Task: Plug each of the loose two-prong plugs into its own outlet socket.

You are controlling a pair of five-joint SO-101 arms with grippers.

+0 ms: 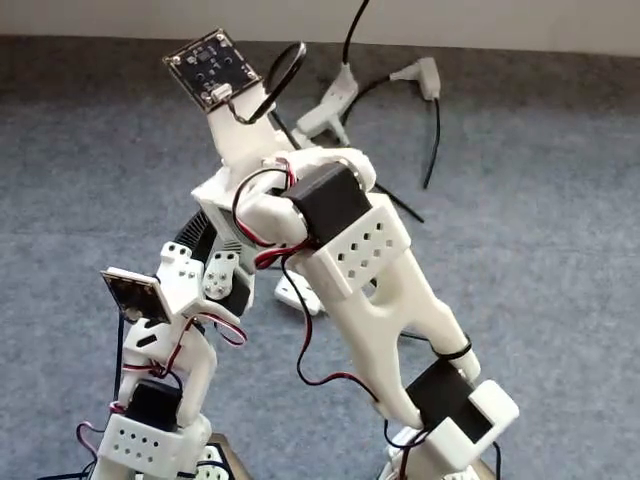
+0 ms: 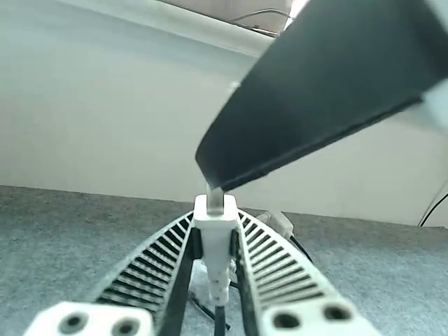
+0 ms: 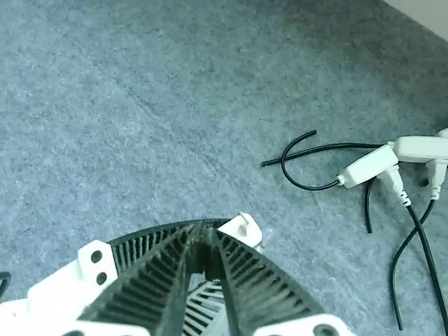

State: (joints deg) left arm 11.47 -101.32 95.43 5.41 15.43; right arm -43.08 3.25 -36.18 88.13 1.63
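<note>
My left gripper [image 2: 215, 213] is shut on a white two-prong plug [image 2: 216, 234]. The plug stands upright between the ribbed fingers, and its black cable hangs down below. Just above it looms the black body of the other arm [image 2: 329, 84]. My right gripper [image 3: 205, 246] hovers over the grey carpet with its fingers pressed together. A small white part [image 3: 243, 227] pokes out just past its tips, and I cannot tell what it is. Two white outlet sockets, each with a plug in it, lie farther off; from above they lie at the far side [image 1: 333, 103] [image 1: 424, 76].
Both arms [image 1: 380, 290] [image 1: 165, 340] cross over the middle of the carpet and hide what lies beneath. A white piece [image 1: 298, 294] shows on the floor between them. Black cables [image 1: 432, 140] trail across the far carpet. A pale wall [image 2: 105, 119] bounds the far edge.
</note>
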